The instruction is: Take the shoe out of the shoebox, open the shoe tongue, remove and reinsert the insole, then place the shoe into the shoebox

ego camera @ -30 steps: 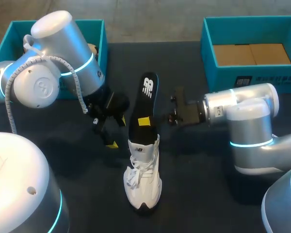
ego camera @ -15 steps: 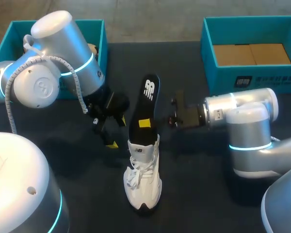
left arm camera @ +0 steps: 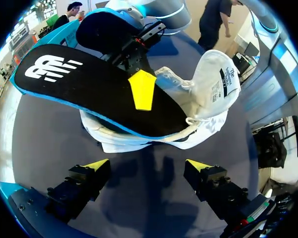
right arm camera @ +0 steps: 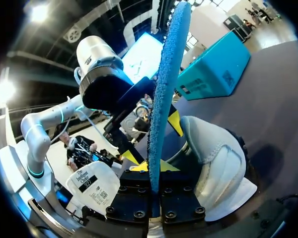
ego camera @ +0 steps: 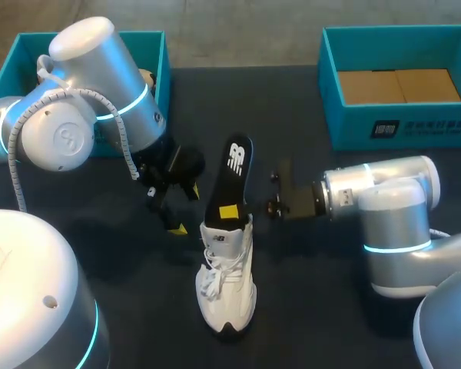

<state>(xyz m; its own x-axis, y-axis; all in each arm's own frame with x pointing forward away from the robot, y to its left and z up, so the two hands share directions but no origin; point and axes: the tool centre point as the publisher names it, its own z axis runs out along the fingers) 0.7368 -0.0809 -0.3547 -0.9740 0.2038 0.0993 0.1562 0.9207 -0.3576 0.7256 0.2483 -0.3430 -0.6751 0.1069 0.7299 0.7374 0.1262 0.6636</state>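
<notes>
The white sneaker [ego camera: 227, 288] is out on the dark table [ego camera: 315, 315], toe toward the robot. It's well apart from both teal boxes, the right shoebox [ego camera: 399, 127] at the back and the left shoebox [ego camera: 160, 73] behind the left arm. The right gripper [right arm camera: 153, 167] is pinching the black insole [ego camera: 234, 154] by its edge, one yellow tip on top and one underneath. The insole's front end sits down inside the shoe and its heel end pokes up and out the back. The left gripper [left arm camera: 148, 166] is spread wide with nothing in it, parked just beside the shoe's heel.

My take: this is the insole step. The trick is to keep the insole lined up with the shoe's length and slide it along the opening, no twisting. It's a thin, bendy foam sheet, fabric on top and blue along the rim, so it'll probably buckle if shoved. The tongue [left arm camera: 216, 74] is soft, padded and flopped forward, so the mouth's open. The shoe looks light and free to skid, so I'd have the idle gripper steady the heel.
</notes>
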